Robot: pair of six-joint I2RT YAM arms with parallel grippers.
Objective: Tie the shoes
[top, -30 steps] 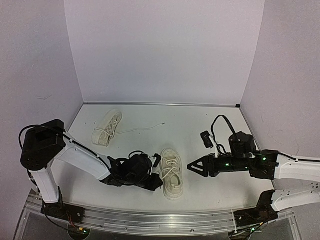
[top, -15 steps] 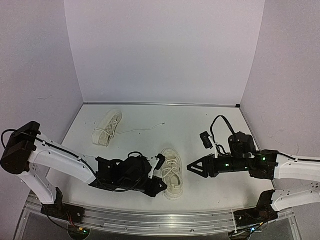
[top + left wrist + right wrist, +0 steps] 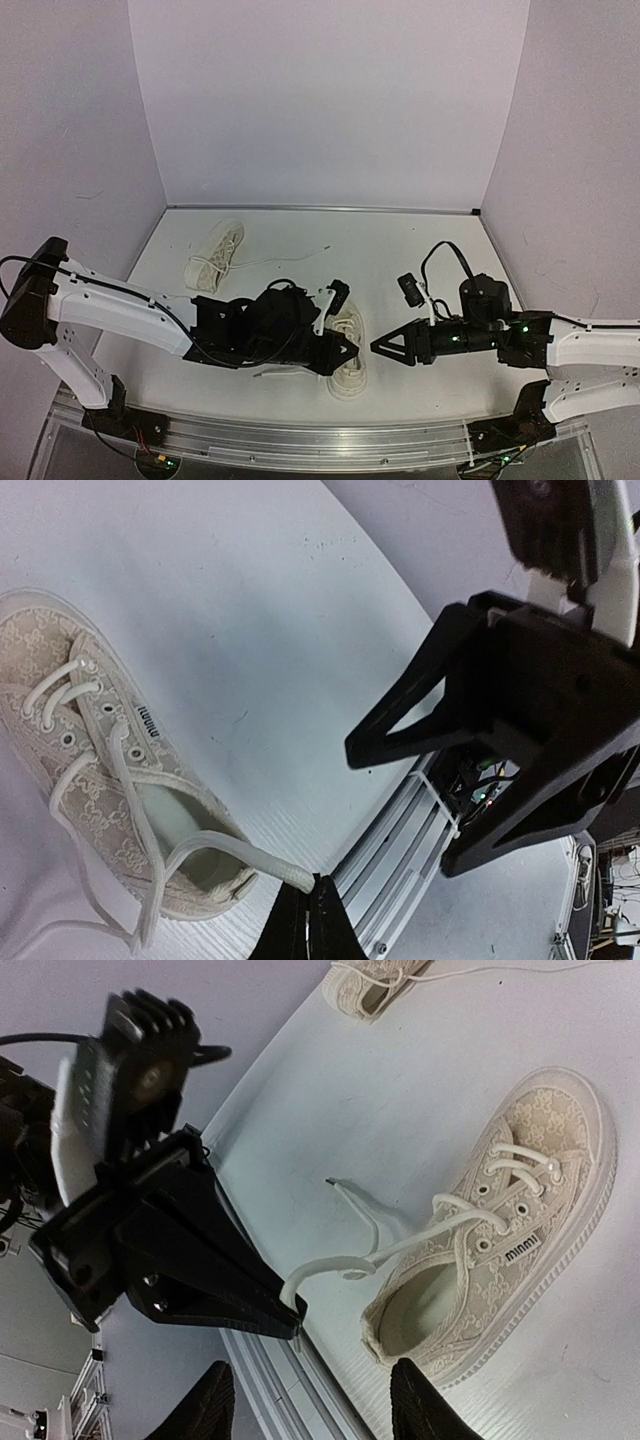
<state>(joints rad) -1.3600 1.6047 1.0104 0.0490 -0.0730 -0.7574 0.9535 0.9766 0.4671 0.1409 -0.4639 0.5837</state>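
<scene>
Beside the near shoe (image 3: pixel 490 1240), the left end effector (image 3: pixel 297 1318) is pinching a lace (image 3: pixel 330 1263).
That end effector is clamping fully shut on the lace's free end, close to the near shoe's heel opening. Just right of that shoe, the right end effector (image 3: pixel 380 347) is hovering over the tabletop (image 3: pixel 400 250) with its jaws partly apart, gripping nothing. Well beyond that shoe, toward the back left, the far shoe (image 3: pixel 213 256) is lying with its laces trailing.

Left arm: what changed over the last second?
The left gripper moved rightward over the heel of the near shoe and closed on its lace, which now arcs up from the shoe to the fingertips. The right gripper drifted slightly toward the near edge, jaws open. The near shoe and far shoe stayed put.
</scene>
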